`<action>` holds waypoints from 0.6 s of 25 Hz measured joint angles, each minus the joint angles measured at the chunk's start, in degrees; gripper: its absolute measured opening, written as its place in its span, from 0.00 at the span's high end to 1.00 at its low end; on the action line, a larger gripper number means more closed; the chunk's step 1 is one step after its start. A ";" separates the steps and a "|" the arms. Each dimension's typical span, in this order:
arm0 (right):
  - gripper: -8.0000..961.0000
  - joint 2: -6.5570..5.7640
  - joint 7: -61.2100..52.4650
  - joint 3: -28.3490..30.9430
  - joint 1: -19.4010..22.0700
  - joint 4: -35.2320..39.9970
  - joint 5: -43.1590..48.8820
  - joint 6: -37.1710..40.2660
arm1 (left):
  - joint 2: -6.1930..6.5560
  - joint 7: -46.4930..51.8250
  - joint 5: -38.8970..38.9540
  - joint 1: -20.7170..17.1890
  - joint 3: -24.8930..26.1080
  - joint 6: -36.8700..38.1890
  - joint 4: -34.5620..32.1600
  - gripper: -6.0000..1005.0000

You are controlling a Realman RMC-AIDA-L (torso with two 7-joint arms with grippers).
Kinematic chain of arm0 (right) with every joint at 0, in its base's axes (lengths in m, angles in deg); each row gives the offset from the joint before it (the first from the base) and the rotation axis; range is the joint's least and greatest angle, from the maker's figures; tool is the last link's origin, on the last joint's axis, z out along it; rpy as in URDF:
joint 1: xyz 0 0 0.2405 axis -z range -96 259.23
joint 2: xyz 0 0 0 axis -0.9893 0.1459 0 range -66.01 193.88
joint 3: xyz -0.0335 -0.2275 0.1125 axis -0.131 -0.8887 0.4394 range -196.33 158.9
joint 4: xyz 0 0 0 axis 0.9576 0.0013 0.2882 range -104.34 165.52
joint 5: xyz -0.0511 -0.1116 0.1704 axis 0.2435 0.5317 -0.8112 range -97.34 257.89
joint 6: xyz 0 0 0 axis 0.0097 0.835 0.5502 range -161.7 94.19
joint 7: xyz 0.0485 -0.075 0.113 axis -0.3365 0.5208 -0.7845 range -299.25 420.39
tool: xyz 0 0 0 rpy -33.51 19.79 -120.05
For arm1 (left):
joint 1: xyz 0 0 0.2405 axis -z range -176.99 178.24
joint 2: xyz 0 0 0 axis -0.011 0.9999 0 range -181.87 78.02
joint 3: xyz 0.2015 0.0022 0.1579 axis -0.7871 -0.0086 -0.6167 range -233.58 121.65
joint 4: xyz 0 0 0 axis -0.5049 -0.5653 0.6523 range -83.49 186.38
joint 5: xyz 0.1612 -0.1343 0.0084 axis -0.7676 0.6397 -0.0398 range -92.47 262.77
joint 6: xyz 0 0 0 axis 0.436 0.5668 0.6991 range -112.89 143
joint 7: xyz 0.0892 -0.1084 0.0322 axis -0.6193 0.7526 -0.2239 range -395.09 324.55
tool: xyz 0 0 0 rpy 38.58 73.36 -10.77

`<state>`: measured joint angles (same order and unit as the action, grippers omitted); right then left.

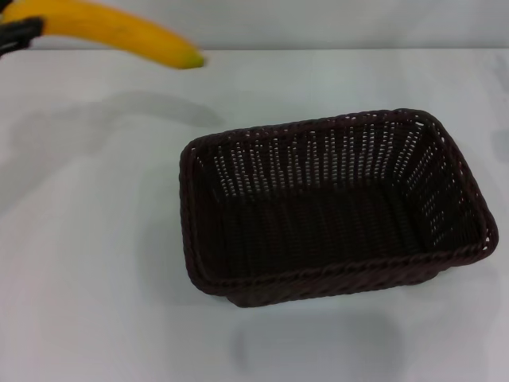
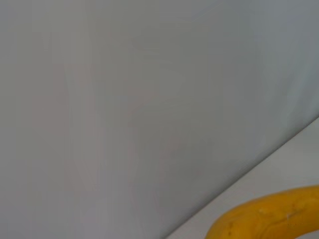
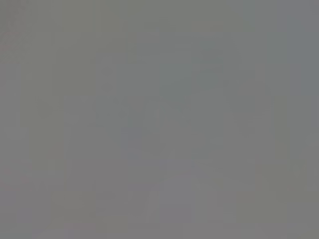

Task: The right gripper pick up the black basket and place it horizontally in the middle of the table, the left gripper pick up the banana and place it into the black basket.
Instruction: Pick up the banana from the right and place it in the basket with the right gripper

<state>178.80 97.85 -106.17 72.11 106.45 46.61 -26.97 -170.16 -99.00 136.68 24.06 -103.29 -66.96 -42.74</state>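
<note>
The black basket (image 1: pixel 334 211) stands empty on the white table (image 1: pixel 87 263), lying crosswise right of the middle. The yellow banana (image 1: pixel 119 30) hangs in the air at the far left, above the table, its dark tip pointing toward the basket. My left gripper (image 1: pixel 17 33) is shut on the banana's other end at the left edge of the head view. Part of the banana also shows in the left wrist view (image 2: pixel 269 216). The right gripper is out of view.
The table's far edge (image 1: pixel 318 49) meets a plain pale wall. The banana's shadow (image 1: pixel 135 111) falls on the tabletop left of the basket. The right wrist view shows only a flat grey surface.
</note>
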 joint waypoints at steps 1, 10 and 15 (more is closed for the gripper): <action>0.10 0.00 0.01 -0.01 -0.01 0.01 0.00 0.00 | 0.01 0.47 0.67 0.36 -0.29 -0.84 -0.40 0.50; 0.10 -0.08 0.09 -0.03 -0.75 0.29 0.09 0.77 | -0.68 6.81 5.04 6.68 -14.61 -2.72 4.84 0.46; 0.10 -0.09 1.32 0.14 -0.86 0.54 0.10 0.78 | -0.73 8.55 6.20 9.43 -21.31 1.70 10.16 0.44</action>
<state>178.72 99.17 -106.04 71.25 106.98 46.71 -26.19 -170.90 -90.45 142.87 33.50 -124.60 -65.25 -32.58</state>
